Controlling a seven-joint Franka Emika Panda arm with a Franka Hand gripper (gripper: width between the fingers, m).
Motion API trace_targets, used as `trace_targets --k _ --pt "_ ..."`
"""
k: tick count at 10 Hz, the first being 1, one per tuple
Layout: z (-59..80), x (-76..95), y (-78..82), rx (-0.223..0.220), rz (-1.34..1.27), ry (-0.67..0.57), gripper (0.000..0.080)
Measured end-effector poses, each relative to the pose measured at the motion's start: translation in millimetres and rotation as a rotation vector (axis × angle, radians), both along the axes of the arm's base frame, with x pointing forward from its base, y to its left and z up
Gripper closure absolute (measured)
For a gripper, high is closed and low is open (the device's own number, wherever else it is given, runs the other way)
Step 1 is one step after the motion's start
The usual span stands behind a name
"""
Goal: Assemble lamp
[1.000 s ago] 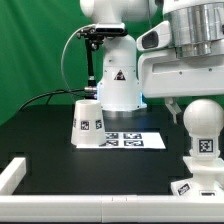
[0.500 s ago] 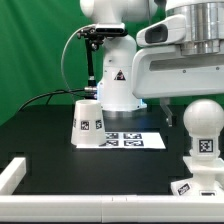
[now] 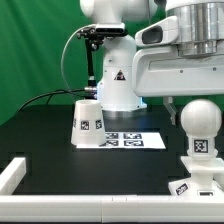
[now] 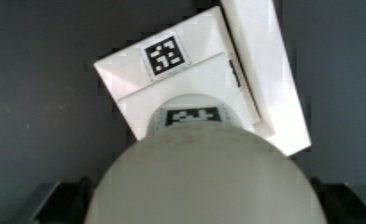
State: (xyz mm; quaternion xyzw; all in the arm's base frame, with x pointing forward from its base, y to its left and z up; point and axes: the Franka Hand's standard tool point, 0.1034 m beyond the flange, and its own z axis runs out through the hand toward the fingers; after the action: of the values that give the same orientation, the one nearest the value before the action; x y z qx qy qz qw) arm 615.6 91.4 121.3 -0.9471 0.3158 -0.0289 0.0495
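- Gripper (image 4: 198,205): jaws closed to the bulb's width, with a dark finger (image 4: 64,203) against each flank of the bulb (image 4: 198,175), so it reads as holding the bulb.
- Bulb: between the fingers, rounded end toward the wrist. Its long axis is upright and in line with the tool's approach axis.
- Base (image 4: 180,70): straight beyond the fingertips, under the bulb's narrow end. Whether the bulb is fully seated in it cannot be told.
- Key relation: bulb axis and base socket appear collinear with the tool, so the coming move should run or turn along that axis only.
- Shade (image 3: 88,122): well apart from the tool, near the marker board (image 3: 135,141).
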Motion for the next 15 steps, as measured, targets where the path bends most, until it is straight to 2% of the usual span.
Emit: trace_targets --k 3,5,6,8,9,10,12,15 --pt "-0.2 2.8 3.7 0.052 -0.506 0.054 0.0224" --pt "1.1 4.8 7.2 0.135 -0.883 0.093 0.0223" --pt "1.1 4.7 9.0 0.139 -0.931 0.097 0.0223" --pt "0.6 4.3 8.4 0.135 -0.893 0.094 0.0222" --pt "0.4 2.9 7.3 0.12 -0.815 0.095 0.0128" --pt "0.0 -1.1 4.9 0.096 -0.621 0.108 0.0105" --pt "-1.3 -4.6 7.0 0.056 -0.262 0.092 0.0101" --pt "-1.6 -4.5 4.7 0.043 -0.11 0.076 0.0101"
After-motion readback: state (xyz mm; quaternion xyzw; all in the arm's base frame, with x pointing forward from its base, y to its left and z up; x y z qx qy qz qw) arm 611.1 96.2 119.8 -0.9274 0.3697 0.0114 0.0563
